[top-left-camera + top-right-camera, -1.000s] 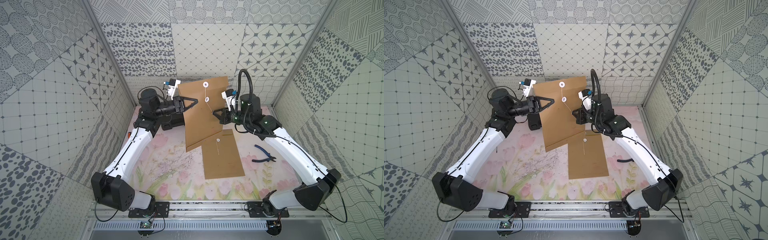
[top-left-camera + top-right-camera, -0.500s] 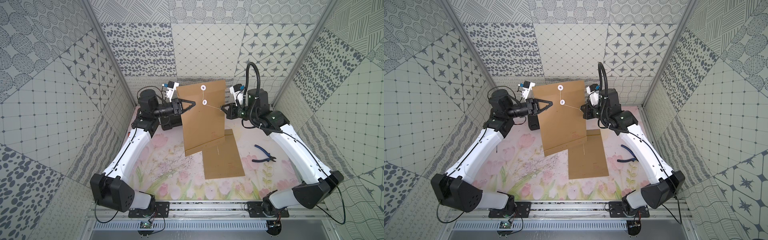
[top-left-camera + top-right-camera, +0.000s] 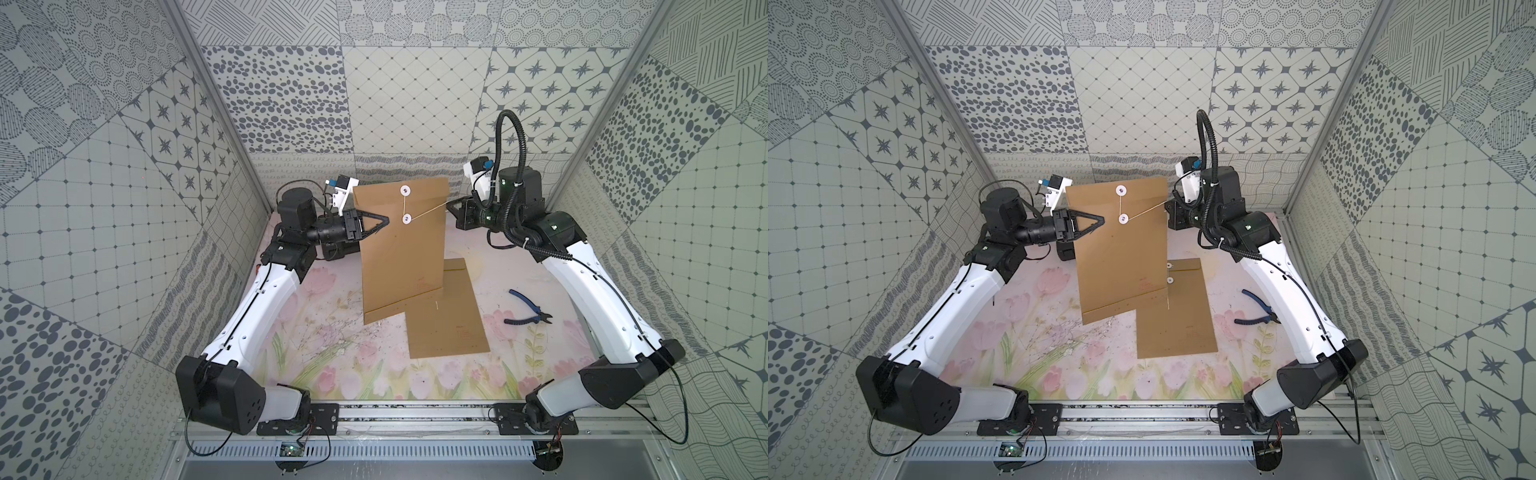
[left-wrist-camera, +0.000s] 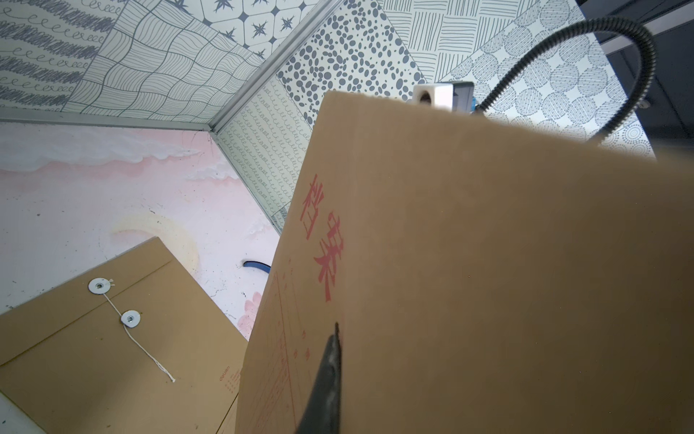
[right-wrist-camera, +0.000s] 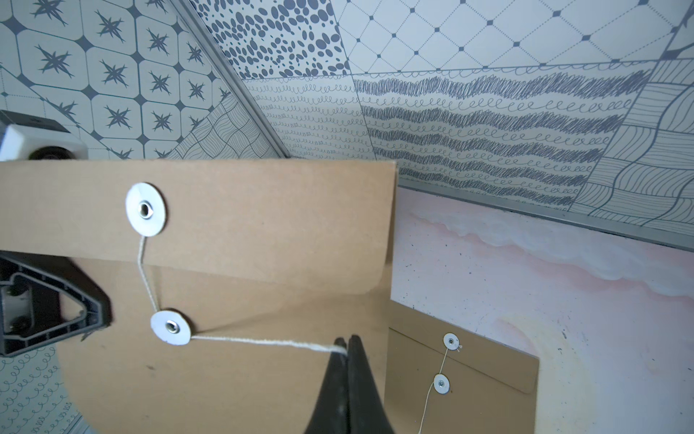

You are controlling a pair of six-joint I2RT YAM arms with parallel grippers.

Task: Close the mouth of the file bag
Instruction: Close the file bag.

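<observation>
A brown file bag (image 3: 399, 257) (image 3: 1121, 257) hangs upright over the back of the table. My left gripper (image 3: 386, 218) (image 4: 336, 330) is shut on its left edge, just below the flap. The flap is folded down. A white string (image 5: 263, 342) runs from the upper disc (image 5: 145, 209) down round the lower disc (image 5: 171, 327), then taut to the right. My right gripper (image 5: 347, 344) (image 3: 449, 206) is shut on the string's end, just past the bag's right edge. The left wrist view shows the bag's printed face (image 4: 488, 282).
A second file bag (image 3: 449, 320) (image 3: 1177, 324) lies flat on the floral table, partly under the hanging one, its string loose. Blue-handled pliers (image 3: 528, 313) lie to its right, near the right arm. Patterned walls close in the back and both sides.
My right gripper has drawn the string from over the bag's face out past its right edge, pulling it taut. The bag has swung more upright in the left gripper.
</observation>
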